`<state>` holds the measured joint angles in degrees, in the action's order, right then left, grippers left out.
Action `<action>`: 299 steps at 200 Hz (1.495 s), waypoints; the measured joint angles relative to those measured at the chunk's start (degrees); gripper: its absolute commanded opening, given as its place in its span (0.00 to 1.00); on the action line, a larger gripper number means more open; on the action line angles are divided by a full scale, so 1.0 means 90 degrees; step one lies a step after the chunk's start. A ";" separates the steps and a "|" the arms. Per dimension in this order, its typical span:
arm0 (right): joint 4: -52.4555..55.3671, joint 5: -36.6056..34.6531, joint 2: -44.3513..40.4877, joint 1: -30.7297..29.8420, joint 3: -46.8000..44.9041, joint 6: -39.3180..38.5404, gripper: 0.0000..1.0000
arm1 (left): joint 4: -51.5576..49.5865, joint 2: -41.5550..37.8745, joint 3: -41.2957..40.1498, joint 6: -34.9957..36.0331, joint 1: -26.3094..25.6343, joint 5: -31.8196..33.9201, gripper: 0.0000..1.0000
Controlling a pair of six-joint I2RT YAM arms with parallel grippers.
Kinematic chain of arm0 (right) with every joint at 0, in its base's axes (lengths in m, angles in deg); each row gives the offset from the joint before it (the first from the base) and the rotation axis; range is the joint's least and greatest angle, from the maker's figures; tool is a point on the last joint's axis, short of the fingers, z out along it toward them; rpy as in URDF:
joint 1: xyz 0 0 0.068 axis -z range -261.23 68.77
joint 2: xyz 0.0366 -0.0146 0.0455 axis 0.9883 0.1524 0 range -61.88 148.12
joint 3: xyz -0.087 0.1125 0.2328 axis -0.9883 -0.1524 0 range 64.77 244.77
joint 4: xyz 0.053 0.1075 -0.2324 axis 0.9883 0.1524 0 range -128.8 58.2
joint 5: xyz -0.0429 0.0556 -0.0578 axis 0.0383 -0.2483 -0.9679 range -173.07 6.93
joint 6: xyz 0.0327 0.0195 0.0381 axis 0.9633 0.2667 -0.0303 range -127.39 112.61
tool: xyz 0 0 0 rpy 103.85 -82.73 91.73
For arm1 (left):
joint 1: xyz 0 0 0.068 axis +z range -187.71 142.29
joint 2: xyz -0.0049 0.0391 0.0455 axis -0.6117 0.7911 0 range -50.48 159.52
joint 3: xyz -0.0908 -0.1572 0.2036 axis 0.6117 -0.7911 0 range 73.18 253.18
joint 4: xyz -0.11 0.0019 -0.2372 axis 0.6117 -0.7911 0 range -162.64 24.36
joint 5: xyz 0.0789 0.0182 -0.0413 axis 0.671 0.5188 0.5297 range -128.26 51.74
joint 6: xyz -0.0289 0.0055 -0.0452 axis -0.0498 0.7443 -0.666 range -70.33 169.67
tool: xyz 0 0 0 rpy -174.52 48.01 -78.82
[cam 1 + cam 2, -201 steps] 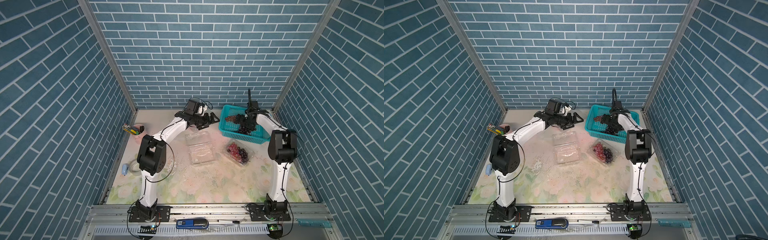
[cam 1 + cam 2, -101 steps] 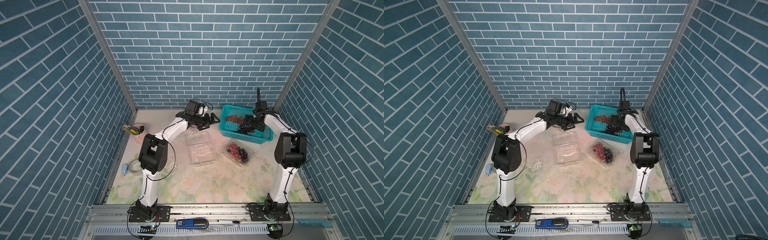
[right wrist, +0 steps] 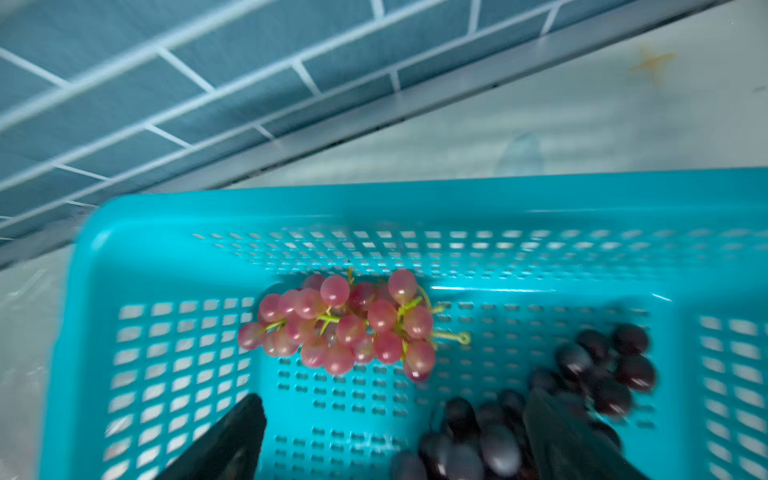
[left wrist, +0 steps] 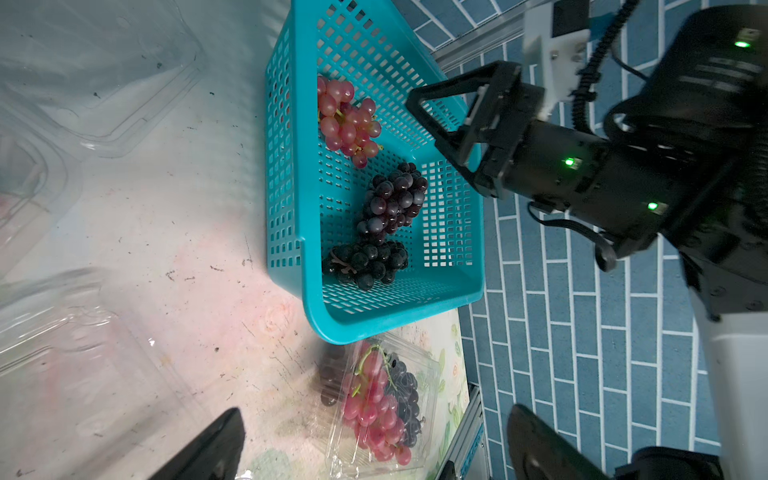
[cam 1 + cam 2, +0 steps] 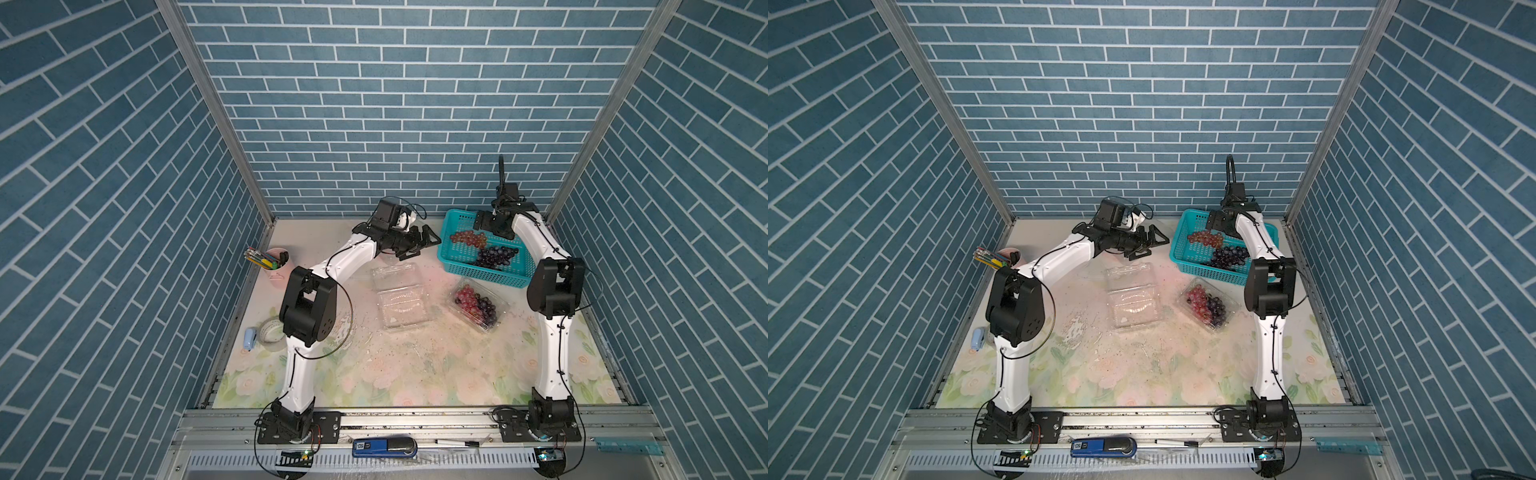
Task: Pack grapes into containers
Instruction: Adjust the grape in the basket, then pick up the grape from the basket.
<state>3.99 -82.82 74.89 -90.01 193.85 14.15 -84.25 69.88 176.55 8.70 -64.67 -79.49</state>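
R pincer [image 3: 395, 399] hung wide open, empty, over basket [image 3: 166, 224] w/ red bunch [image 3: 345, 328] & dark bunches [image 4: 390, 203] | L pincer [image 5: 422, 245] open, empty, near empty box [image 5: 405, 305] | risk: gripping berries, not stem, could've shed fruit; finger might've snagged basket mesh

Robotics lab cell: 3 brick-print panel walls [image 5: 374, 104], left arm [image 5: 345, 259] and right arm [image 5: 550, 361] bolted to aluminium rail [image 5: 415, 422] at 6 o'clock.

Red grapes [image 3: 345, 328], dark grapes [image 3: 498, 451] in teal basket [image 3: 291, 208].
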 measured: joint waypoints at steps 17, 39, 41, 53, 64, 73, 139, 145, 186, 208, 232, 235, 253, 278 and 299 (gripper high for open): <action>0.0158 0.0024 0.0401 -0.0034 0.0287 -0.0066 0.97 | -0.0002 0.0000 0.0000 0.0002 0.0000 -0.0002 1.00; 0.0323 0.0114 0.0767 -0.0063 0.0617 -0.0102 0.97 | 0.0005 0.0000 0.0000 0.0000 0.0000 -0.0010 0.99; 0.0325 0.0121 0.0794 -0.0066 0.0631 -0.0102 0.98 | 0.0005 0.0000 0.0000 0.0000 0.0000 -0.0012 0.99; 0.0350 0.0168 0.0872 -0.0073 0.0702 -0.0102 0.97 | 0.0005 0.0000 -0.0002 0.0000 0.0000 -0.0024 1.00; 0.0352 0.0221 0.0916 -0.0073 0.0733 -0.0097 0.96 | 0.0005 0.0002 -0.0002 0.0000 0.0000 -0.0029 0.99; 0.0345 0.0279 0.0950 -0.0070 0.0775 -0.0092 0.96 | 0.0007 0.0002 -0.0002 -0.0002 0.0000 -0.0032 1.00; -0.0005 0.1253 0.1314 -0.0017 0.1064 0.0104 0.96 | 0.0010 0.0000 -0.0019 -0.0029 0.0000 -0.0053 1.00; -0.0046 0.1348 0.1331 -0.0005 0.1073 0.0129 0.96 | 0.0012 0.0000 -0.0019 -0.0029 0.0002 -0.0053 1.00; -0.0561 0.1953 0.1236 0.0017 0.0663 0.0238 0.96 | 0.0024 0.0000 -0.0039 -0.0046 0.0032 -0.0053 1.00; -0.0882 0.2127 0.0969 -0.0046 0.0126 0.0243 0.95 | 0.0032 0.0002 -0.0041 -0.0049 0.0051 -0.0053 1.00; -0.1018 0.2266 0.0549 -0.0197 -0.0515 0.0243 0.95 | 0.0036 0.0024 -0.0041 -0.0053 0.0063 -0.0058 1.00; -0.1022 0.2271 0.0483 -0.0223 -0.0614 0.0240 0.95 | 0.0036 0.0027 -0.0041 -0.0053 0.0066 -0.0061 1.00; -0.1059 0.2288 0.0046 -0.0328 -0.1146 0.0243 0.95 | 0.0034 0.0073 -0.0041 -0.0068 0.0073 -0.0073 0.99; -0.0894 0.2135 -0.0328 -0.0432 -0.1294 0.0151 0.96 | 0.0051 0.0143 -0.0041 -0.0092 0.0083 -0.0104 1.00; -0.0738 0.1766 -0.0413 -0.0386 -0.1183 0.0029 0.98 | 0.0056 0.0158 -0.0041 -0.0119 0.0090 -0.0134 1.00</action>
<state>-2.66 -66.93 71.18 -93.48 183.21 14.41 -83.75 71.30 176.18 7.63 -63.86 -80.70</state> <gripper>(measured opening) 0.972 0.995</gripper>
